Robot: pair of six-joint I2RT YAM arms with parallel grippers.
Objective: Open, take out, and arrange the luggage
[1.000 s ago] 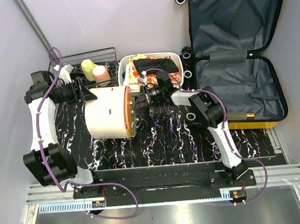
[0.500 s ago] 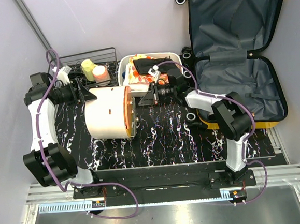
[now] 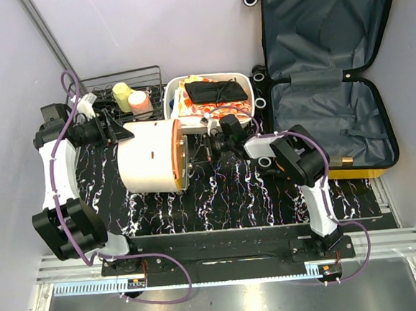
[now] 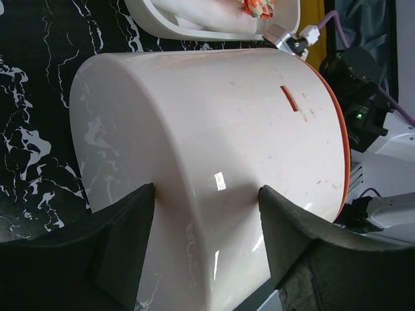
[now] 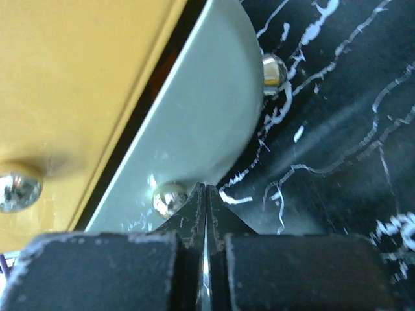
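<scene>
At upper right of the top view the luggage (image 3: 328, 81) is lying open. Its lid is leaning up toward the top edge, the grey lining is facing the camera and a yellow shell edge is showing at its lower right. 1 black wheel is showing at the upper left corner of the lid.

Left of it, the white tray (image 3: 216, 75) is sitting at top centre with a black item and orange bits inside. The wire basket (image 3: 109, 87) is sitting just left of the tray. The round container (image 3: 147, 157) is lying on its side on the black marbled table (image 3: 232, 189), left of centre, with its orange rim pointing right.

The left gripper (image 3: 123, 132) is sitting at the container's upper left end. The right gripper (image 3: 205, 143) is sitting just right of the orange rim, below the tray.

Left wrist view:
- The left gripper (image 4: 207, 214) is standing spread wide at the bottom of the frame.
- Both fingers (image 4: 123, 240) are lying against the container (image 4: 207, 116) wall. Cannot tell whether they are squeezing it.
- The tray (image 4: 194, 29) is showing at the top and the table (image 4: 32, 97) at the left.

Right wrist view:
- The right gripper (image 5: 205, 194) is showing its fingers pressed together, pinching nothing.
- The tips are sitting just beside a shiny stud (image 5: 167, 196) on a pale rounded plate (image 5: 201, 110).
- A yellow surface (image 5: 78, 84) is filling the upper left. Cannot tell what it belongs to.
- The table (image 5: 337, 129) is filling the right side.
</scene>
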